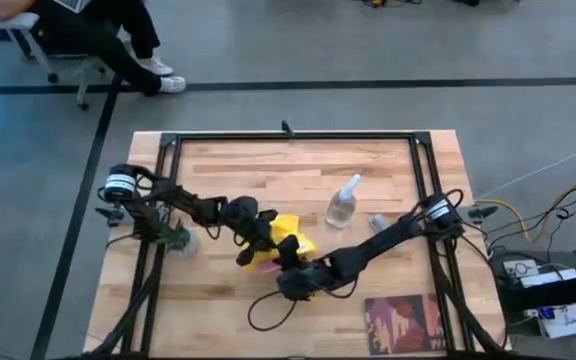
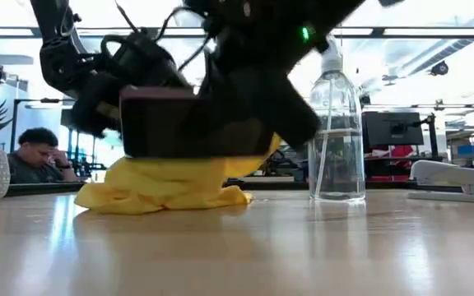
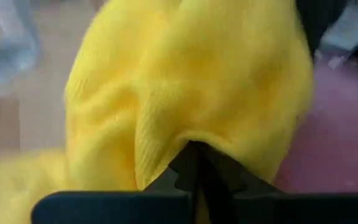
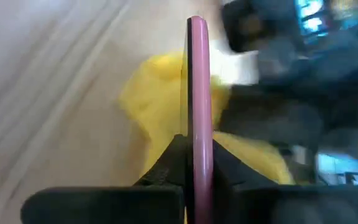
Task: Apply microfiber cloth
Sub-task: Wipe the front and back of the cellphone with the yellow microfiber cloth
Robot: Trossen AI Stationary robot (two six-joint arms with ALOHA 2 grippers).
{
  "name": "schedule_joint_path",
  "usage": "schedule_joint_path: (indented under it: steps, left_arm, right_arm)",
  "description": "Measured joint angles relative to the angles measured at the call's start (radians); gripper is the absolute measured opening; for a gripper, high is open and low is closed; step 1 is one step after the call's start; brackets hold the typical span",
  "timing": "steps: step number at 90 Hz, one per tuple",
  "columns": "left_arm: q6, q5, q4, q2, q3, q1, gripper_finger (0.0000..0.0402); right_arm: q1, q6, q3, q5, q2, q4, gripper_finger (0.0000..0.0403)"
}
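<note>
Where the two arms meet near the middle of the wooden worktop (image 1: 268,175), the microfiber cloth (image 1: 286,232) lies bunched in a bright yellow heap, sandwiched between both grippers. The left gripper (image 3: 194,163) has its fingers pressed together on a fold of the cloth, the fabric bulging out just ahead of the fingertips and filling most of the left wrist view. From above, that gripper sits on the cloth's left edge, touching it. The right gripper (image 4: 196,149) comes in from the opposite side and pinches a thin phone (image 4: 197,81) by its edge, holding it upright so that only its pink rim shows in the right wrist view; the cloth lies directly beyond and below the phone. In the low view the phone (image 2: 192,123) shows as a dark slab held over the cloth (image 2: 167,185), its lower edge meeting the top of the heap, while the cloth's bottom folds rest on the worktop.

A clear spray bottle (image 1: 343,202) stands upright just beside the cloth, toward the right arm's side. A small potted plant (image 1: 176,238) sits near the left arm's base, and a dark red book (image 1: 406,323) lies flat near the worktop's front right corner. A person (image 2: 38,154) sits in the room behind.
</note>
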State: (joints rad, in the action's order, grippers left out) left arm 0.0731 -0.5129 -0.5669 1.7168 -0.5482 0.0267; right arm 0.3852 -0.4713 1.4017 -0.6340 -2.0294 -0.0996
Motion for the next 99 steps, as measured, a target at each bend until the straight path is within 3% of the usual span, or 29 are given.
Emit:
schedule_joint_path:
  steps: [28,46,57,73,87,99]
  left_arm:
    - [-0.056,0.022,0.07,-0.016,0.02,0.041,0.0016]
    - [-0.068,0.026,0.151,-0.093,0.022,0.067,0.0091]
    - [-0.06,0.037,0.291,-0.184,0.022,0.087,0.0158]
    - [-0.021,0.068,0.622,-0.376,0.022,0.105,0.0231]
    - [-0.083,0.196,0.875,-0.561,0.022,0.104,0.0249]
    - [-0.168,0.309,0.905,-0.681,0.031,0.104,0.0239]
  right_arm:
    - [-0.026,0.046,0.0,-0.003,0.081,-0.018,0.0003]
    - [-0.057,0.035,-0.005,0.038,0.073,-0.014,0.0003]
    - [-0.073,-0.035,-0.019,0.065,0.065,0.037,0.0003]
    - [-0.101,-0.145,-0.038,0.098,0.062,0.135,0.0003]
    - [-0.124,-0.249,-0.07,0.116,0.006,0.244,0.0003]
    - [-0.125,-0.33,-0.073,0.104,-0.069,0.344,0.0003]
